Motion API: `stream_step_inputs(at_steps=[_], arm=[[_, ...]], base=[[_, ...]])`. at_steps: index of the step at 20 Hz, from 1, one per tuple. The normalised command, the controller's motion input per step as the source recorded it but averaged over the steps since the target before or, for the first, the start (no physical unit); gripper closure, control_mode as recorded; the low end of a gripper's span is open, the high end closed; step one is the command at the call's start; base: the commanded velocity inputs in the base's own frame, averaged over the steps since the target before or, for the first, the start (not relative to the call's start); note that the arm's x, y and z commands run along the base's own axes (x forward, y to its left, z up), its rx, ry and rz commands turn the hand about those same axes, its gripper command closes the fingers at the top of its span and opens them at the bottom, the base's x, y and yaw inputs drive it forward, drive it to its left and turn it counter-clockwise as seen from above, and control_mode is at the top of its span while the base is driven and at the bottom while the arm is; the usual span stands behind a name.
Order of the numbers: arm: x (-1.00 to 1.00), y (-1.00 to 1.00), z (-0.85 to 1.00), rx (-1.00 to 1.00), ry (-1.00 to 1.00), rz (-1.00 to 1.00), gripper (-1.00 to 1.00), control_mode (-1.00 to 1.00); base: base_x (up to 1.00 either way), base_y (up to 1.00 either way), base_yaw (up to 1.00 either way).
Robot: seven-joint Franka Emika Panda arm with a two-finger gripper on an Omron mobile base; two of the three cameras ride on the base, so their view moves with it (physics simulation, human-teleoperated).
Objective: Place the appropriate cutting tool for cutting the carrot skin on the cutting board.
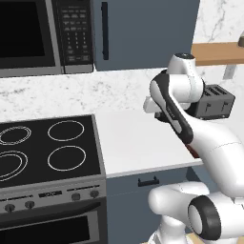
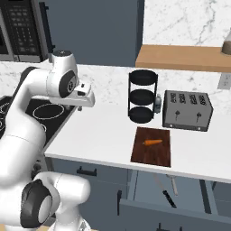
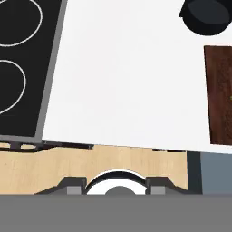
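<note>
Left base view: most of the right side is blocked by the white arm, so the cutting board can barely be made out there, just a sliver of reddish-brown under the forearm. The toaster (image 1: pixel 215 101) is seen behind the arm on the worktop (image 1: pixel 138 143), well away from the stove (image 1: pixel 47 147).

Right base view: the cutting board (image 2: pixel 152 146) is laid flat on the worktop in front of the toaster, and the carrot (image 2: pixel 152 142) is lying on it, long axis roughly left-right across the board, thin end seemingly pointed right. Below the worktop edge an open drawer (image 2: pixel 180 191) is seen, with a dark-handled knife (image 2: pixel 165 193) and a paler tool (image 2: pixel 173 185) beside it, probably the peeler, though it's too small to be sure. The gripper (image 2: pixel 80 104) is held well off to the left near the stove; whether it's open or closed can't be told.

Hand view: the worktop is looked down on, with the board's edge (image 3: pixel 218 95) at the right and the fingertips barely visible.

Risk-wise: the knife could easily be grabbed instead of the peeler since they're close together, and the drawer front could be clipped on the way down.
</note>
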Motion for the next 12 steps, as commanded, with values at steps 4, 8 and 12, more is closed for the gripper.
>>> stream_step_inputs(at_steps=[4, 8, 12], arm=[[-0.19, -0.15, -0.09, 0.01, 0.03, 0.00, -1.00, -1.00], [-0.79, -0.64, -0.35, 0.09, -0.04, 0.00, -1.00, -1.00], [-0.66, -0.98, -0.20, 0.06, 0.00, 0.00, -1.00, -1.00]], base=[[0.00, 0.00, 0.00], [0.00, 0.00, 0.00], [0.00, 0.00, 0.00]])
